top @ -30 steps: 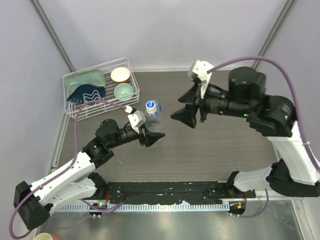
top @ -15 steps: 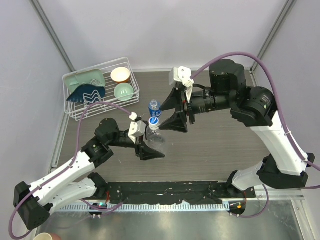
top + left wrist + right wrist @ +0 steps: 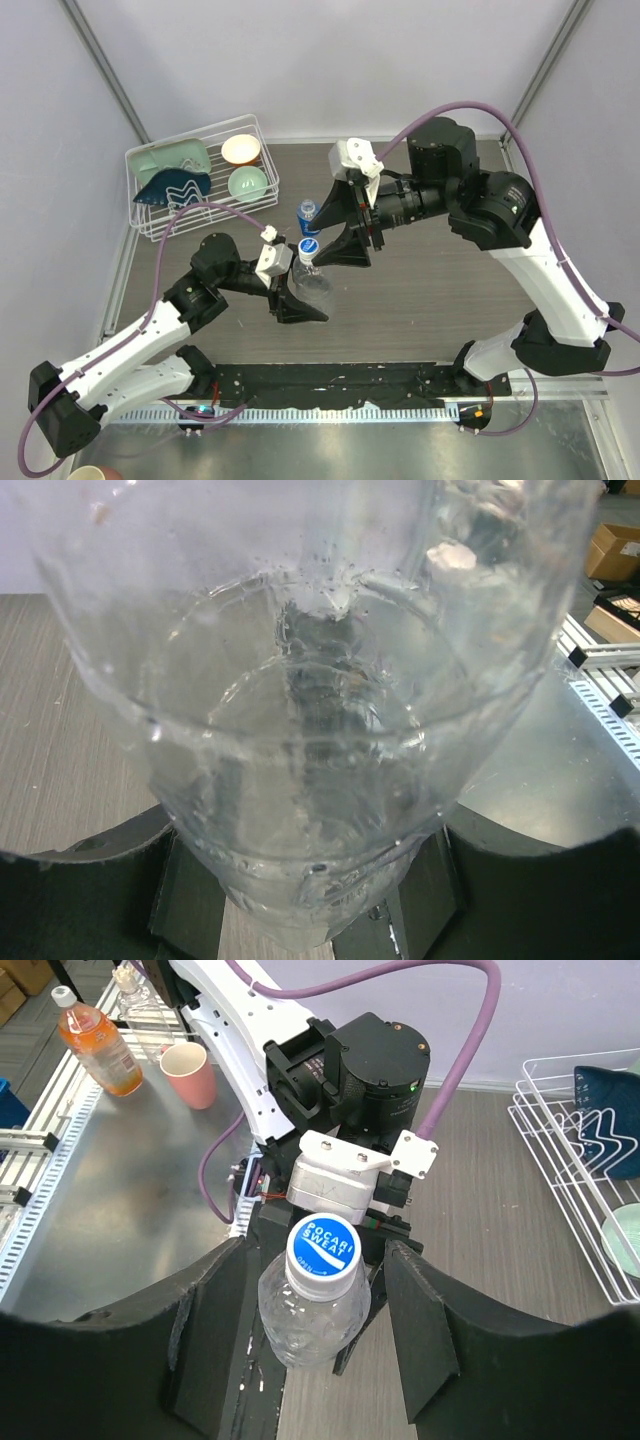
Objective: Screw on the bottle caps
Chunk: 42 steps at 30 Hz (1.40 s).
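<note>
The left gripper (image 3: pixel 300 290) is clamped on the lower body of the plain bottle (image 3: pixel 312 281), a little left of the table's (image 3: pixel 430 290) middle; in the left wrist view the clear ribbed wall of that bottle (image 3: pixel 300 730) fills the frame, pinched between the dark fingers (image 3: pixel 80 880) at the bottom; its base is held well clear of the table. A blue cap (image 3: pixel 322 1250) lettered POCARI SWEAT sits on its neck; how far it is threaded on cannot be seen. The right gripper (image 3: pixel 322 243) reaches in from the right edge with its claw spread apart, one finger (image 3: pixel 215 1330) on each side of the cap and not touching it. The labelled bottle (image 3: pixel 308 218) stands upright just beyond, toward the far edge, near the wire rack (image 3: pixel 222 200) in the far-left corner.
</note>
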### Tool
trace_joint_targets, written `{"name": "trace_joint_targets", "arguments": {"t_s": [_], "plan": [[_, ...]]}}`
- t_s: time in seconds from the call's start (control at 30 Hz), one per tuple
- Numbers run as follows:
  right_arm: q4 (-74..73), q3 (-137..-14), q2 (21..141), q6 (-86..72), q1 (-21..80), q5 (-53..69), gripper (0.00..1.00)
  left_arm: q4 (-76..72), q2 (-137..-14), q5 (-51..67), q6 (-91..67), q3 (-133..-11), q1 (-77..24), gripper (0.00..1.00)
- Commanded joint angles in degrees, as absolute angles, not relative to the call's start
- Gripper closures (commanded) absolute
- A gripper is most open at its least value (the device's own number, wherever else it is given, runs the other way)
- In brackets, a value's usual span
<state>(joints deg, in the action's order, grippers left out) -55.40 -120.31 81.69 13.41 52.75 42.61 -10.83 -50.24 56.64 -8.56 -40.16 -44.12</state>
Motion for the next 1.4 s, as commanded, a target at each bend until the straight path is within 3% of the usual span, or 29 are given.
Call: {"name": "trace_joint_targets", "arguments": {"t_s": [0.0,0.77,0.97,1.37], "plan": [[-51.4,-120.0,82.1,13.4,52.4,45.4,0.38,-10.8,-50.2,57.8,-8.0,-42.5,-43.9,1.0],[-49.7,-117.6,83.1,11.9,51.4,47.4,0.46,-9.5,-50.0,56.3,-7.6,-43.4,-43.9,1.0],[-49.7,-117.5,83.6,11.5,51.2,48.0,0.67,-9.1,-50.1,55.5,-7.6,-43.8,-43.9,1.0],[-54.1,-115.1,83.8,10.6,51.0,40.0,0.93,-8.5,-50.1,48.3,-6.2,-45.3,-42.0,1.0]]}}
